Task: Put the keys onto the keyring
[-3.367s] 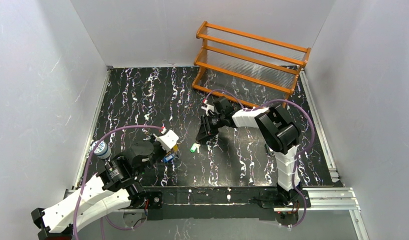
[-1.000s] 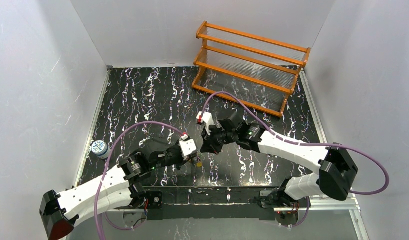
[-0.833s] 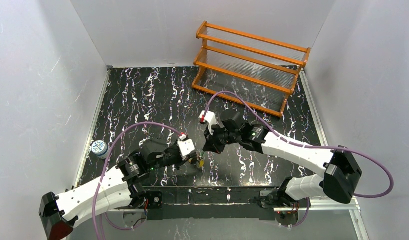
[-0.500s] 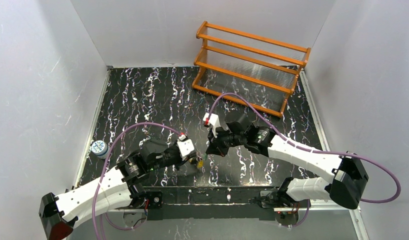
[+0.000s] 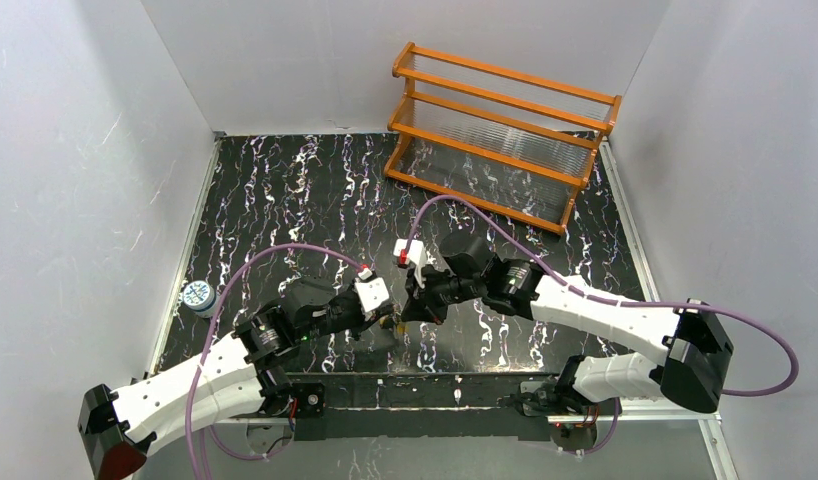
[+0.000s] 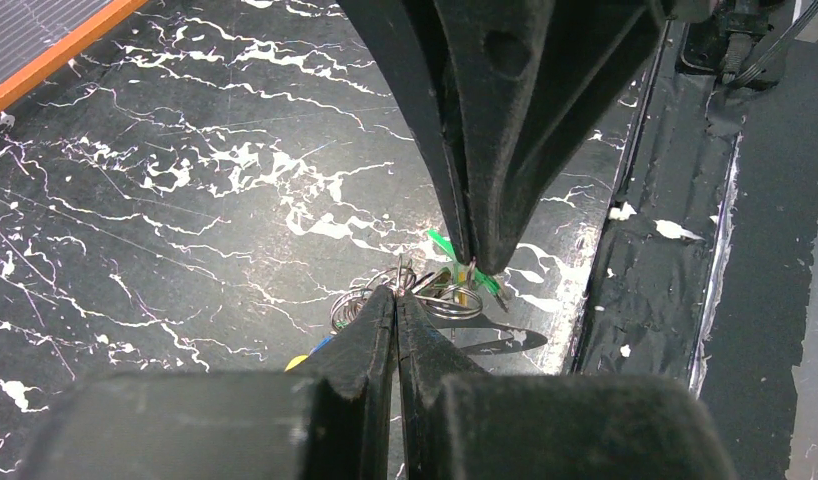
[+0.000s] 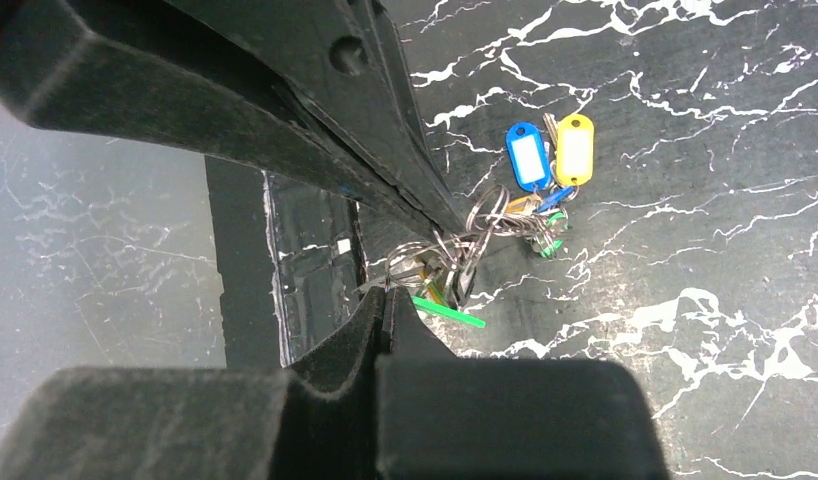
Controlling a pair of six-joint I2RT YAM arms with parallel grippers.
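My left gripper (image 5: 389,319) is shut on a silvery wire loop of the keyring (image 6: 357,303) and holds the bunch well above the black marbled table. In the left wrist view its fingertips (image 6: 395,294) pinch the wire. Blue (image 7: 528,157) and yellow (image 7: 574,148) keys hang from the bunch. My right gripper (image 5: 409,311) is shut tip to tip against the left one, on the green key (image 7: 448,312). The green key shows on both sides of the right fingertips (image 6: 473,262). Which loop the green key is on is hidden in the tangle.
An orange wooden rack (image 5: 505,130) stands at the back right. A small blue-white can (image 5: 198,296) sits by the left wall. The table's front rail (image 5: 455,392) lies just below the grippers. White walls close in left, right and behind.
My right gripper has come up with the green key until it meets the left gripper's tips. The left arm has barely moved over the last second.
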